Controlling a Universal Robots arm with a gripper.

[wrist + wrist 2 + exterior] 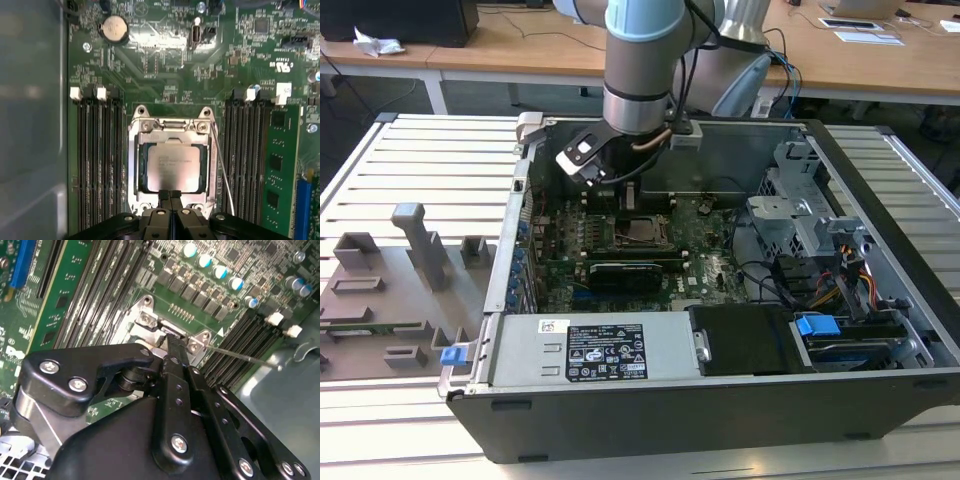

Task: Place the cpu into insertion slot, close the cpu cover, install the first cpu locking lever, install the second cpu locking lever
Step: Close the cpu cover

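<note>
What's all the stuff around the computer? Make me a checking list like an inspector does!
Surface: a slatted metal table carries an open computer case.
Job's things: the chip lies flat inside the window of the cover, which is down around it. A thin lever slants away beside the cover.
Clutter: grey holder blocks sit on the table at the exterior view's left.
Grippers: the gripper is shut, with its tips at the cover's edge.
Cables: coloured wires are inside the case, at the exterior view's right.
Surroundings: wooden desks stand behind.
</note>
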